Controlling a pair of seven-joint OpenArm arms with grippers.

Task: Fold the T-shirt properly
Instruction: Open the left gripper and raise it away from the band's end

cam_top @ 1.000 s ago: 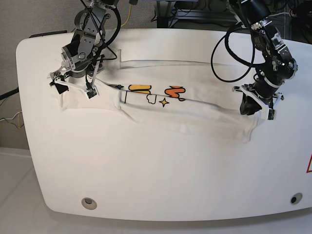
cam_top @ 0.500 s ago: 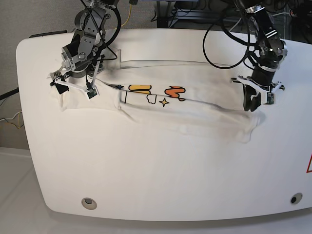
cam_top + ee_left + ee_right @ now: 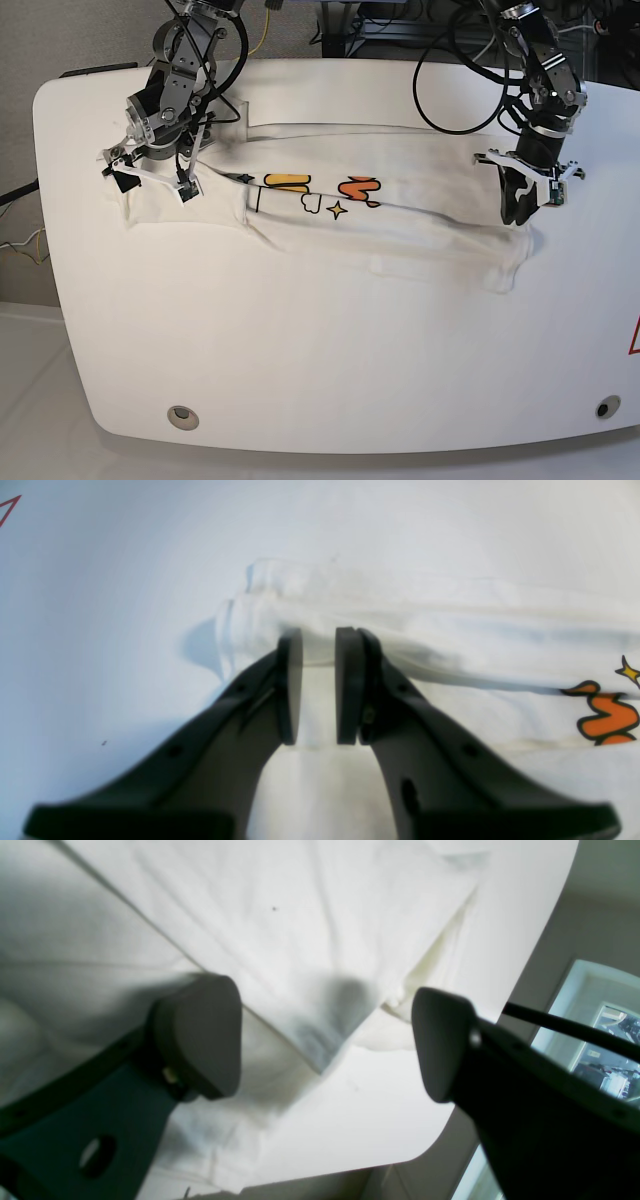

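Observation:
The white T-shirt (image 3: 380, 235) lies across the table as a long, partly folded band, with orange and yellow print showing near its middle. My left gripper (image 3: 522, 212) points down onto the shirt's right end. In the left wrist view its pads (image 3: 290, 680) stand close together at a bunched ridge of the T-shirt (image 3: 450, 630), with white cloth in the narrow gap at my left gripper (image 3: 318, 635). My right gripper (image 3: 148, 172) hovers over the shirt's left end. The right wrist view shows my right gripper (image 3: 325, 1035) wide open above plain T-shirt cloth (image 3: 300, 915), holding nothing.
The white table (image 3: 300, 360) has a round hole near each front corner (image 3: 182, 415) (image 3: 603, 407) and a red mark (image 3: 634, 340) at its right edge. Its rounded edge (image 3: 350, 1150) lies just past the right gripper. Black cables (image 3: 450, 90) hang behind the left arm.
My left gripper has moved back and slightly inward over the shirt's right end, turning as it went; the cloth edge there has shifted a little. The right arm has not moved.

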